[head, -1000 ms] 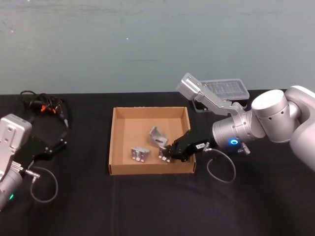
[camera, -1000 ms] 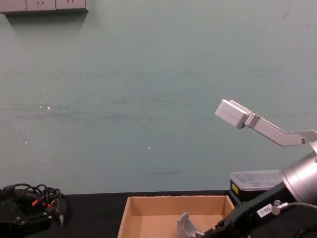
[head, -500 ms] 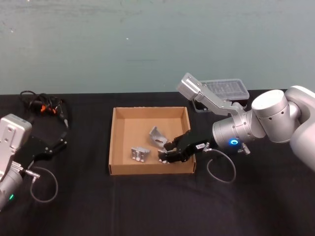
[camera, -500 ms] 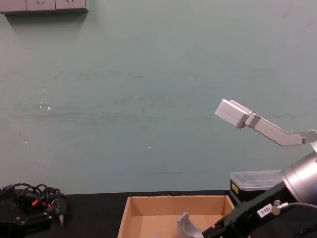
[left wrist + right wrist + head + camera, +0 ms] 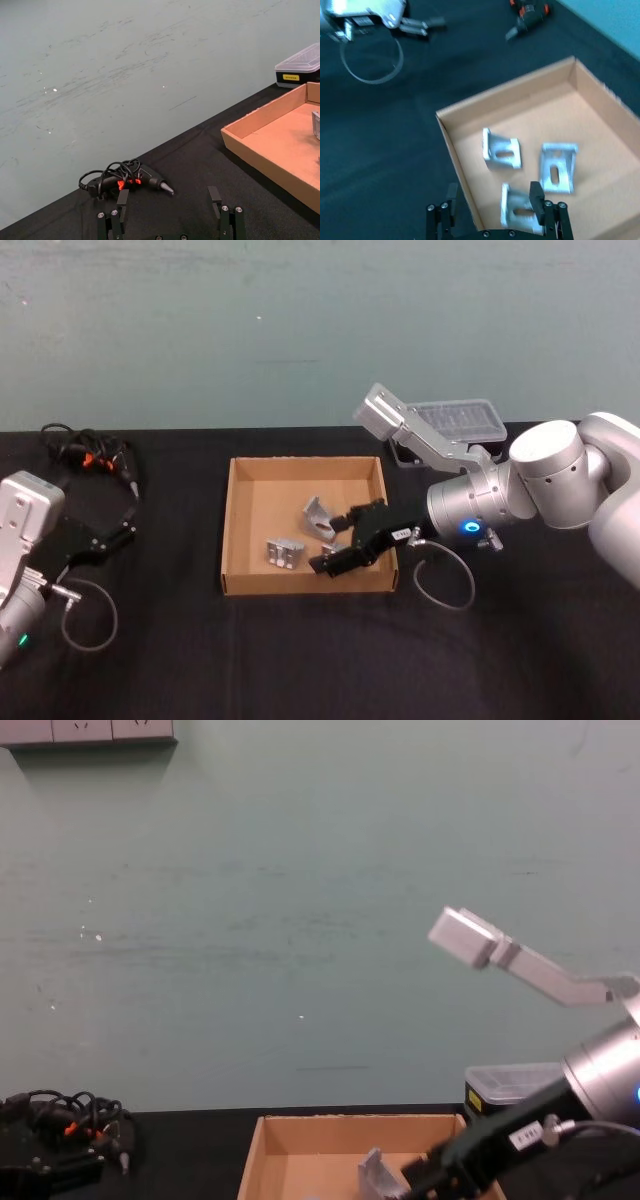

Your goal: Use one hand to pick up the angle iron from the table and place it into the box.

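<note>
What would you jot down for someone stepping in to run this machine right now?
Right hand: open, holding nothing, over the box's front right corner.
Left hand: open, parked at the table's left side.
Three angle irons lie in the box; the nearest lies just below the right hand's fingers.
Done: angle iron is in the box.
Left: pull the right arm out, probably.
</note>
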You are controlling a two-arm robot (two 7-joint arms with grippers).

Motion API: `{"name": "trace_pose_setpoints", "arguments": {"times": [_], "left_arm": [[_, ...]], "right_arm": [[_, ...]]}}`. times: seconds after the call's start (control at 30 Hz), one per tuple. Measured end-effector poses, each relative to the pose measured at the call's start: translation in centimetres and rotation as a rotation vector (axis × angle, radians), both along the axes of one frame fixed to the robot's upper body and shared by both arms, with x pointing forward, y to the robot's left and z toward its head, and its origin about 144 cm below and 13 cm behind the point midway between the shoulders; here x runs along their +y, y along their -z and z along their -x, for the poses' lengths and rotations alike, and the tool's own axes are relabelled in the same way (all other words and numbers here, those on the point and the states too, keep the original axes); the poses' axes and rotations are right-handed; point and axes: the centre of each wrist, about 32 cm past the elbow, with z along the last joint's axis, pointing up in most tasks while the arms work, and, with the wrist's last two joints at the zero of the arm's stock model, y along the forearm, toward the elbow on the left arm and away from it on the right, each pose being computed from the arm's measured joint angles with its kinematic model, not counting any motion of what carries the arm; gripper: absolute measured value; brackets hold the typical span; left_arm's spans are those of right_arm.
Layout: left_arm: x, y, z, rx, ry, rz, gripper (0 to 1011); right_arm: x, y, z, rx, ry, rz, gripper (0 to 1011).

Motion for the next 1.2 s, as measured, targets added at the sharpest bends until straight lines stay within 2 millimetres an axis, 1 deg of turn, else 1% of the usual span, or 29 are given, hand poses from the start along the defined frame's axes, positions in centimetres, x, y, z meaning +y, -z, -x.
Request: {"name": "trace_pose_setpoints", "arguments": {"times": [0.07,0.1,0.13,0.17,0.23,0.4,0.47,0.53,0.57,0.67,0.7,0.77,0.87,0.97,1.2], "left_arm": [[0.0,0.0,0.0,0.000,0.000,0.000,1000],[0.0,0.0,0.0,0.000,0.000,0.000,1000],[0.0,0.0,0.0,0.000,0.000,0.000,1000],[0.0,0.0,0.0,0.000,0.000,0.000,1000],[0.0,0.0,0.0,0.000,0.000,0.000,1000],[0.0,0.0,0.0,0.000,0.000,0.000,1000],[0.0,0.0,0.0,0.000,0.000,0.000,1000],[0.0,0.0,0.0,0.000,0.000,0.000,1000],[0.0,0.0,0.0,0.000,0.000,0.000,1000],[0.0,0.0,0.0,0.000,0.000,0.000,1000],[0.0,0.0,0.0,0.000,0.000,0.000,1000],[0.0,0.0,0.0,0.000,0.000,0.000,1000],[0.0,0.0,0.0,0.000,0.000,0.000,1000],[0.0,0.0,0.0,0.000,0.000,0.000,1000],[0.0,0.0,0.0,0.000,0.000,0.000,1000]], "right_arm": [[0.1,-0.2,0.1,-0.010,-0.005,-0.007,902],[0.1,-0.7,0.5,-0.036,-0.015,-0.025,951],[0.1,-0.8,0.7,-0.048,-0.018,-0.036,958],[0.0,-1.2,1.1,-0.072,-0.023,-0.061,993],[-0.5,-1.8,1.9,-0.115,-0.025,-0.108,1003],[-1.9,-1.9,4.1,-0.241,0.037,-0.184,1003],[-2.5,-1.3,5.2,-0.301,0.092,-0.206,1003],[-2.9,-0.9,5.9,-0.338,0.130,-0.216,1003],[-3.2,-0.2,6.6,-0.374,0.172,-0.225,1003],[-3.7,1.0,7.6,-0.412,0.247,-0.232,1002],[-3.9,1.8,8.2,-0.429,0.292,-0.235,1003],[-4.0,2.7,8.8,-0.443,0.339,-0.232,1003],[-4.1,3.7,9.4,-0.446,0.384,-0.223,1003],[-4.0,4.3,9.7,-0.439,0.399,-0.214,1003],[-4.1,4.4,9.7,-0.436,0.403,-0.210,1003]]}}
